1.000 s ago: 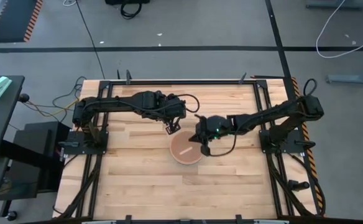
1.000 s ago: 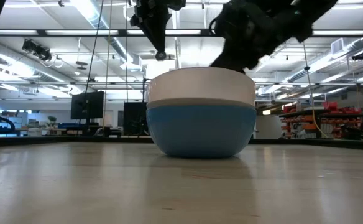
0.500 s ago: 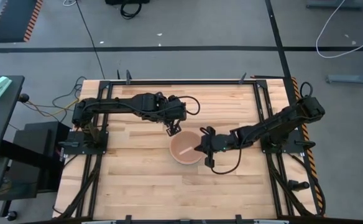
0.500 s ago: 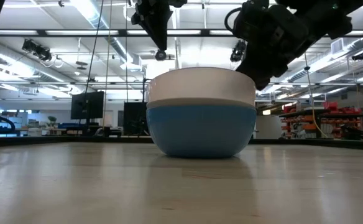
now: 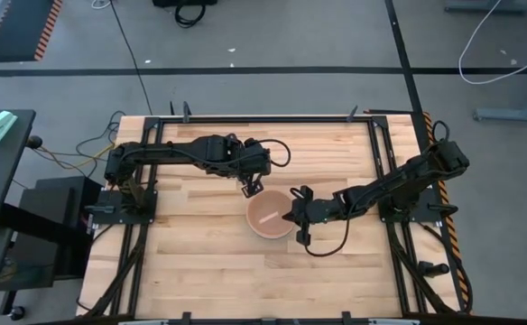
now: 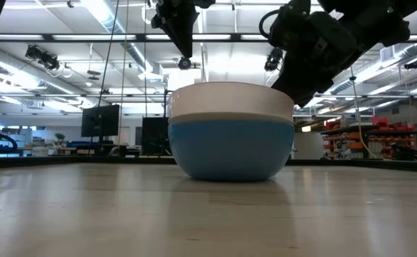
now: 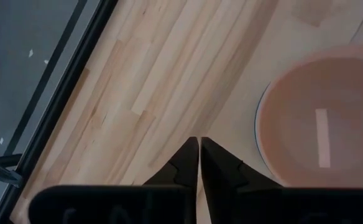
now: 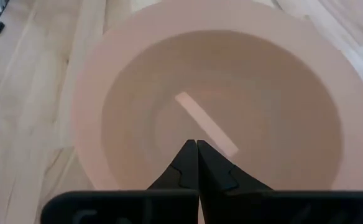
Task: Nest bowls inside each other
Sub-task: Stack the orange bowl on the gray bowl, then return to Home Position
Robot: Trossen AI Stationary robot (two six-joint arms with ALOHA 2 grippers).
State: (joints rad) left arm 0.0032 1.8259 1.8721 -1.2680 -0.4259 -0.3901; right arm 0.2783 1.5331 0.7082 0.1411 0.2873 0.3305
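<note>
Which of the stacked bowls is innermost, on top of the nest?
The salmon pink bowl: from above its open inside faces up and hides the other two. The low view shows only the pale grey bowl seated in the blue bowl at the bottom.

Two matte black jointed arms, looping black cables, left end effector [image 5: 251, 187] with slim pointed fingers

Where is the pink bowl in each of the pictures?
High view: pink bowl mid-table, between both arms.
Low view: not visible; only the grey bowl in the blue bowl shows.
Left wrist view: pink bowl, at the picture's right.
Right wrist view: pink bowl, filling the picture.
Shared landmark: wooden table.
</note>
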